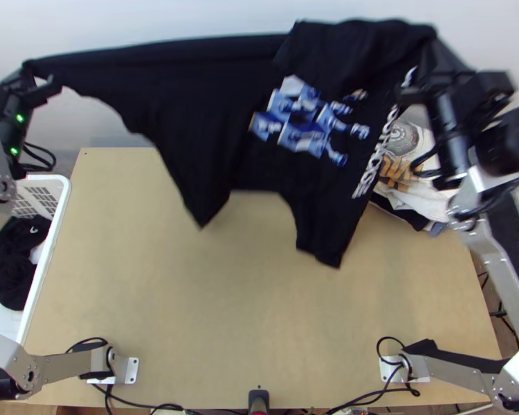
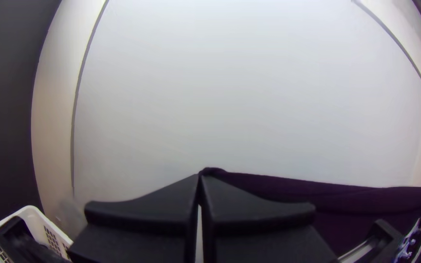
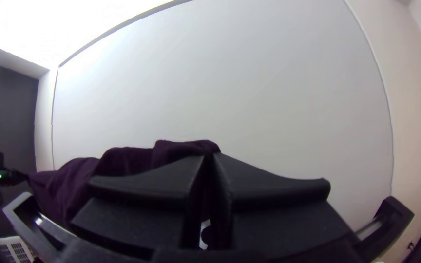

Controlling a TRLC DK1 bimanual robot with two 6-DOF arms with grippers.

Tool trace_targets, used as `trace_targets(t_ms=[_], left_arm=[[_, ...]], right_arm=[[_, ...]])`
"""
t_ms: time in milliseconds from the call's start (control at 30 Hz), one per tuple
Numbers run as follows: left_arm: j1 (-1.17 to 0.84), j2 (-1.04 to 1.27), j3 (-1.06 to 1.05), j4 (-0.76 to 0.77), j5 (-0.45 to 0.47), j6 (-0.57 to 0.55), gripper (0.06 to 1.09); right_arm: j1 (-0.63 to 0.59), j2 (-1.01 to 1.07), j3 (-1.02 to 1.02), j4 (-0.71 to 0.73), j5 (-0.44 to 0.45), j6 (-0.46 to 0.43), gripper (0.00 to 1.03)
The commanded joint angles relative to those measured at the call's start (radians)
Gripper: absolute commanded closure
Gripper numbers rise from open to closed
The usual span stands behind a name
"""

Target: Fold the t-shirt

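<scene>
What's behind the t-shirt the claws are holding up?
Around the black t-shirt, the top view shows pale wall above, wooden table below and cloth pile at right. The shirt covers the table's far middle, hiding anything there.

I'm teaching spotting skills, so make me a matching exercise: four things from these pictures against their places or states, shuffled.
1. T-shirt
2. Left gripper
3. Right gripper
4. Basket

A. Shut on cloth at the top view's upper right
B. White, beside the table, with black cloth inside
C. Raised, stretched between two grippers
D. Shut on cloth at the top view's upper left

Pairs: 1-C, 2-D, 3-A, 4-B
</scene>
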Motion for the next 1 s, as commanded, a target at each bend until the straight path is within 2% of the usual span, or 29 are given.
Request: trace_targets(t_ms=[0,67,133,233,300,433,500,600,800,967], left_arm=[[-0.074,0.032,0.317,-0.324,-0.006,-0.021,1.05],[-0.081,0.007,0.36,-0.439,0.049,-0.029,1.05],[-0.084,-0.019,0.375,-0.517,0.078,-0.035,1.05],[-0.083,-0.042,0.375,-0.592,0.092,-0.039,1.05],[-0.084,-0.048,0.372,-0.651,0.117,-0.043,1.05],[-0.088,-0.071,0.279,-0.723,0.126,-0.02,1.05],[-0.088,-0.095,0.194,-0.718,0.126,-0.009,1.05],[-0.088,-0.126,0.081,-0.7,0.126,-0.007,1.05],[-0.115,-0.192,-0.201,-0.669,0.126,0.06,1.05],[-0.135,-0.213,-0.428,-0.617,0.124,0.08,1.05]], right_arm=[[-0.01,0.036,0.395,-0.482,0.045,0.187,1.0],[-0.003,0.027,0.488,-0.69,0.043,0.254,1.0],[0.022,-0.011,0.498,-0.802,0.043,0.299,1.0],[0.04,-0.083,0.396,-0.874,0.043,0.337,1.0],[0.097,-0.14,0.295,-0.916,0.043,0.38,1.0],[0.189,-0.24,0.08,-1.016,0.037,0.519,1.0],[0.186,-0.286,-0.061,-1.054,-0.004,0.592,1.0],[0.18,-0.352,-0.277,-1.065,-0.062,0.647,1.0],[0.204,-0.401,-0.642,-1.028,-0.092,0.647,1.0],[0.211,-0.395,-0.791,-0.947,-0.096,0.656,1.0]])
